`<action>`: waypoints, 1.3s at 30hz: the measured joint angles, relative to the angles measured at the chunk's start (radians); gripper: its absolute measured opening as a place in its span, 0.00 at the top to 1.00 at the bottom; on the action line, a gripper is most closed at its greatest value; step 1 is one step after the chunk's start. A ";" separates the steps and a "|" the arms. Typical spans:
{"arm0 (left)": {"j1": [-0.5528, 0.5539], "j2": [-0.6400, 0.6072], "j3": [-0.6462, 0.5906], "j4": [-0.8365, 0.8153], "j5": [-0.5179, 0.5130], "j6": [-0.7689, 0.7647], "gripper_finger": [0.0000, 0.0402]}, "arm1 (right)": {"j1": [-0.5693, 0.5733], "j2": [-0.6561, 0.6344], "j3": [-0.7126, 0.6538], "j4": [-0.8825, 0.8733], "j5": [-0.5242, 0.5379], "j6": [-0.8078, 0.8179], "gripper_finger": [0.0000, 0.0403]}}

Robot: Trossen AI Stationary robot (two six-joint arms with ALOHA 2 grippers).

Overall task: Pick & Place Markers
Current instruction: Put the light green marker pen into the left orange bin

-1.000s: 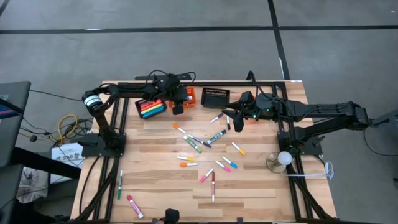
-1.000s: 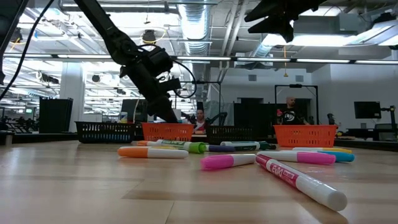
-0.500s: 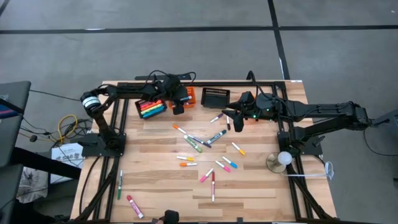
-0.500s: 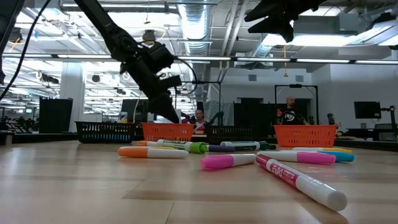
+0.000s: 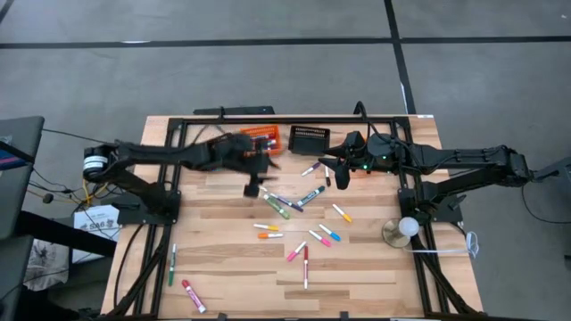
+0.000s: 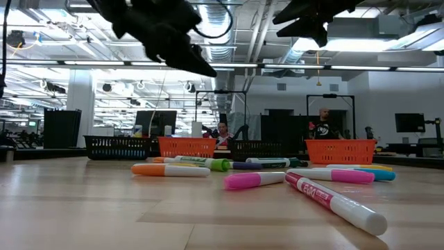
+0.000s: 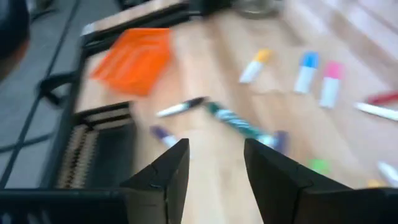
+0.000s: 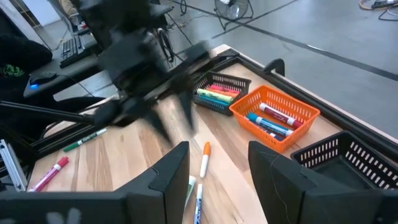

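- Caught the left gripper (image 5: 253, 185) hanging blurred over mid-table, just beside the loose scatter; saw its fingers (image 7: 163, 177) partly open in the left wrist view, nothing between them.
- Found the right gripper (image 5: 328, 175) poised over the far right part of the table, near the empty black basket (image 5: 309, 138); jaws parted there too, nothing held, as seen in the right wrist view.
- Took in the wooden table (image 5: 223, 267), framed by dark rails, with both arms reaching in from the sides.
- Picked out the orange basket (image 8: 273, 115) at the far edge, just beside the empty black one, with several markers lying inside.
- Spotted a second black basket (image 8: 221, 93) just beyond the orange one in the right wrist view, packed with coloured markers; lost it under the blurred left arm in the high view.
- Counted well over a dozen loose markers (image 5: 306, 266) strewn across the middle of the boards, from below the baskets down toward the near edge.
- Noticed two more lying well apart at the near left corner, a green one (image 5: 172, 265) and a red-and-white one (image 5: 193, 296).
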 joint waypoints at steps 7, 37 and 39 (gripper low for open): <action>-0.201 0.000 -0.079 0.001 -0.146 0.014 0.55 | 0.002 0.000 0.000 0.000 0.000 0.000 0.61; -0.200 0.327 0.011 0.001 -0.003 -0.144 0.50 | 0.001 0.000 0.000 0.003 -0.070 -0.027 0.61; -0.202 0.327 0.011 -0.014 0.004 -0.144 0.50 | 0.001 0.000 0.000 0.003 -0.051 -0.035 0.61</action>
